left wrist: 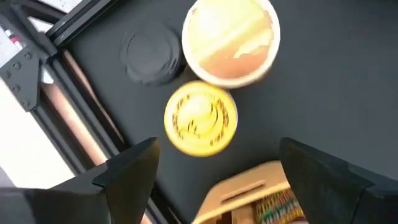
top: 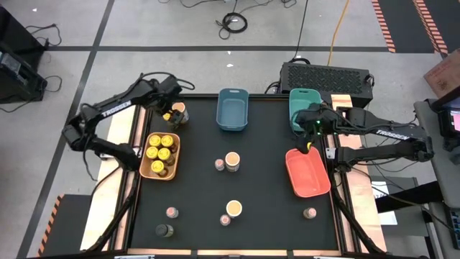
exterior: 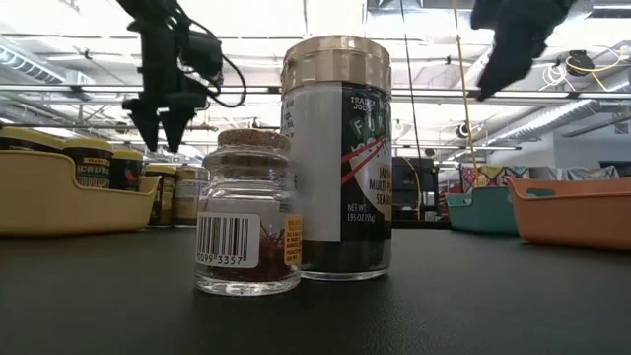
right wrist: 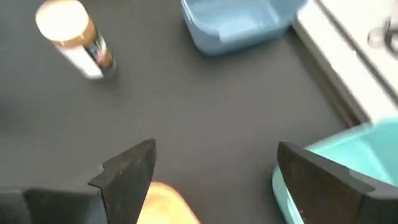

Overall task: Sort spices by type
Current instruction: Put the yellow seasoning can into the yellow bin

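Grey floor and loose cables lie all around the black tabletop (top: pixel 266 208) in the high view. Near its left edge sits an orange bin (top: pixel 148 171) with yellow-lidded jars (top: pixel 159 146) inside. Just behind the bin, the left gripper (top: pixel 171 114) hangs over two more jars, its jaws apart and holding nothing. A blue bin (top: pixel 232 109) and a teal bin (top: pixel 300 101) sit along the far side, and a red bin (top: pixel 307 173) sits on the right. The right gripper (top: pixel 311 135) hangs between the teal and red bins, jaws apart and empty. Other small jars stand spread over the middle and front of the tabletop.

Low view: a tiny cork-topped jar (exterior: pixel 246 212) stands right up front, touching a taller silver-lidded jar (exterior: pixel 337 158).

Left wrist view: between the spread jaws are a loose yellow-lidded jar (left wrist: pixel 200 119), a wider tan-topped jar (left wrist: pixel 231 38) touching it, and a dark lid (left wrist: pixel 152 53) nearby.

Right wrist view: the open jaws frame bare tabletop, with a tan-topped jar (right wrist: pixel 73 38) farther off
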Controlling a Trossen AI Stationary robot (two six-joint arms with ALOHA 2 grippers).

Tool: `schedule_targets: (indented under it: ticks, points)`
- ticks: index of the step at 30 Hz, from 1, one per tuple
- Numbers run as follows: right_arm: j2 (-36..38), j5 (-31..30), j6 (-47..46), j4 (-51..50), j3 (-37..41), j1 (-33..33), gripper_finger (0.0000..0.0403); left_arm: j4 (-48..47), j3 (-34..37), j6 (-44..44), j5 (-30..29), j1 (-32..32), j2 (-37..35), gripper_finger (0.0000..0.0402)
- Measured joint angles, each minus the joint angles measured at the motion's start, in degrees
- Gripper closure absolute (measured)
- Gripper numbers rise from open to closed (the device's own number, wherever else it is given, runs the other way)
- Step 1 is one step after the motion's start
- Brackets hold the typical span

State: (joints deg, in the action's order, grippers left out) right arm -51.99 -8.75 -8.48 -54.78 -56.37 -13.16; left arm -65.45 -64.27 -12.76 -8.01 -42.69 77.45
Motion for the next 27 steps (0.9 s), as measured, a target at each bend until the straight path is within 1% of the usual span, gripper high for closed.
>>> schedule_targets:
  ticks: [3,6,7,9,11,13,15,16,17,23,27]
  points:
    - [0.0,0.3,3.0,9.6,3.4,1.2,0.0074,1.9,0.0,0.2,0.0,-0.8,2.0,0.0071]
    - [-0.3,3.7,5.7,19.9,7.6,2.3,0.0082,1.8,0.0,0.2,0.1,-1.3,3.1,0.0071]
    - [-0.4,4.9,6.2,23.4,9.1,2.8,0.009,1.6,0.0,0.1,0.1,-1.3,3.5,0.0071]
    - [-0.8,7.6,6.3,30.8,11.8,4.0,0.0123,1.5,0.0,0.2,0.1,-1.5,4.0,0.0071]
    - [-1.5,10.5,6.2,38.0,14.0,5.3,0.018,1.6,0.0,0.2,0.1,-1.7,4.3,0.0071]
    - [-2.6,13.3,6.9,44.3,15.7,7.2,0.026,2.1,0.0,0.5,0.2,-2.1,4.9,0.0071]
    - [-4.1,13.7,8.9,49.3,16.7,9.7,0.0349,2.0,0.0,1.3,0.2,-2.5,5.4,0.0071]
    - [-4.9,13.7,10.1,51.8,17.1,10.9,0.0375,2.0,0.0,1.3,0.2,-2.8,5.7,0.0071]
    - [-5.9,13.6,10.5,54.3,17.4,12.1,0.0384,2.0,0.0,1.3,0.2,-3.1,6.0,0.0071]
    - [-11.8,12.8,13.2,65.1,17.5,17.0,0.0401,2.7,0.0,1.6,0.3,-4.4,7.5,0.0071]
    - [-13.6,12.8,13.7,66.1,16.7,17.4,0.0401,4.1,0.0,1.7,0.3,-5.0,8.3,0.0071]
